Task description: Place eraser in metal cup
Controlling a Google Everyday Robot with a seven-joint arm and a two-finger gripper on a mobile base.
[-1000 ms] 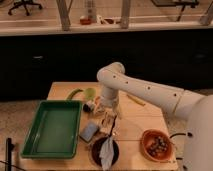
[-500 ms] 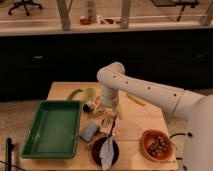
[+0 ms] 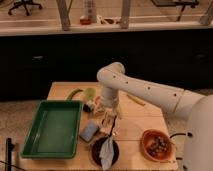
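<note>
Camera view: one white robot arm (image 3: pixel 150 90), smooth and tubular, reaches from the right over a light wooden table (image 3: pixel 140 122). One gripper (image 3: pixel 111 121) hangs over the table's middle, just right of the blue-grey block; cannot tell its opening or whether it holds anything.

Count on table:
- One green plastic tray (image 3: pixel 52 127), rectangular with raised rim, at the left.
- One blue-grey rectangular block, likely the eraser (image 3: pixel 90 132), lying flat between tray and gripper, just beside the tray's right edge.
- One dark round dish (image 3: pixel 105 150) at the front edge, a pale crumpled item inside.
- One orange-brown round bowl (image 3: pixel 156 143) at front right, holding small dark pieces.
- One green curved item (image 3: pixel 75 93) and one pale green round object (image 3: pixel 90 93) at the back.
- One thin yellow strip (image 3: pixel 136 100), back right.

Metal cup: cannot identify.
</note>
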